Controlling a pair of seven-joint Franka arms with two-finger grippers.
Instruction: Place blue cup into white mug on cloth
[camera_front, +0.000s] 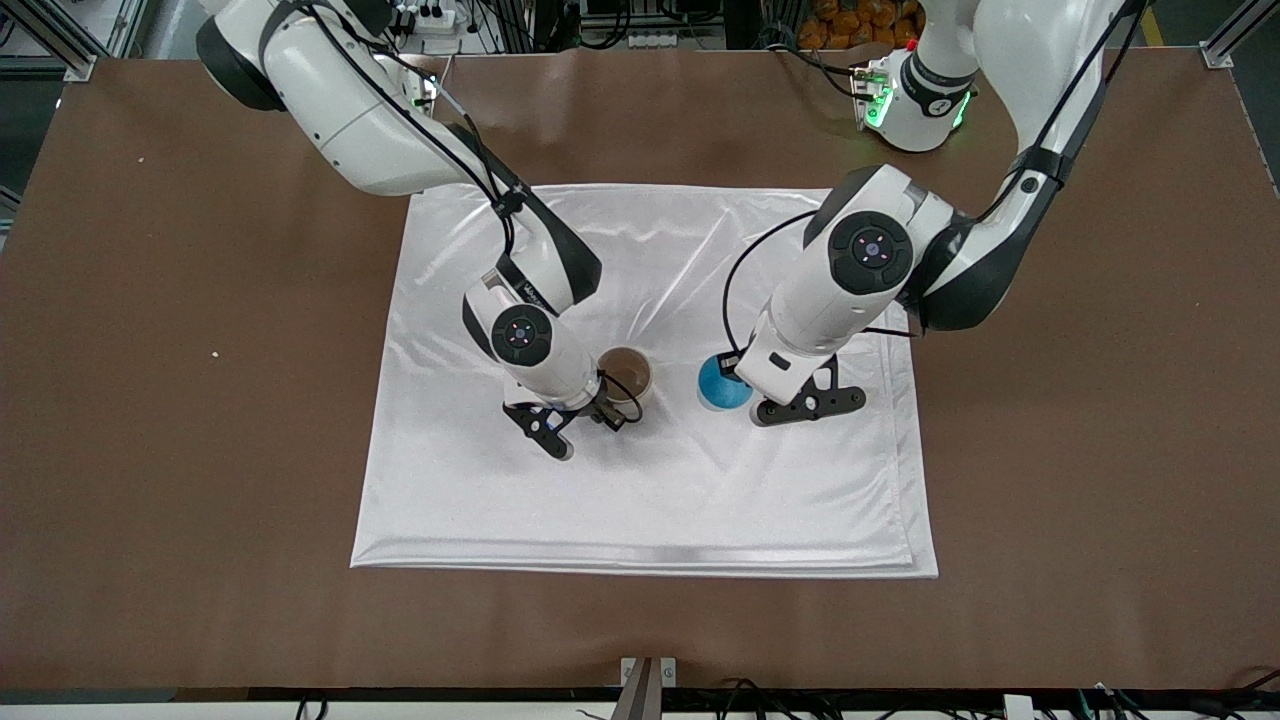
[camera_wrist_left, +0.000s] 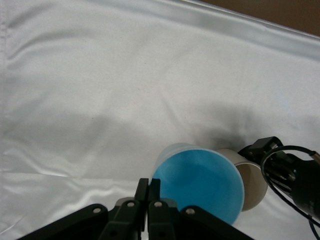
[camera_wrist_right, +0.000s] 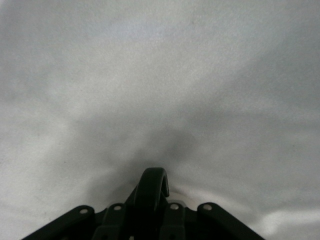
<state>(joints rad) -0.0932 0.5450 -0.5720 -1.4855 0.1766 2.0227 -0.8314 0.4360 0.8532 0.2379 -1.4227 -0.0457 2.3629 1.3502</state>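
The blue cup (camera_front: 722, 383) stands upright over the middle of the white cloth (camera_front: 650, 500), its bright blue inside showing. My left gripper (camera_front: 742, 385) is shut on the cup's rim; in the left wrist view the fingers (camera_wrist_left: 149, 189) pinch the cup (camera_wrist_left: 200, 182) at its wall. The white mug (camera_front: 626, 374) stands upright on the cloth beside the cup, toward the right arm's end. My right gripper (camera_front: 604, 406) is shut on the mug's black handle (camera_wrist_right: 153, 181). The mug (camera_wrist_left: 252, 182) also shows in the left wrist view, just past the cup.
The cloth lies on the brown table (camera_front: 150, 400), with bare cloth nearer to the front camera than both cups. Both arms reach down over the cloth's middle, a cup's width apart.
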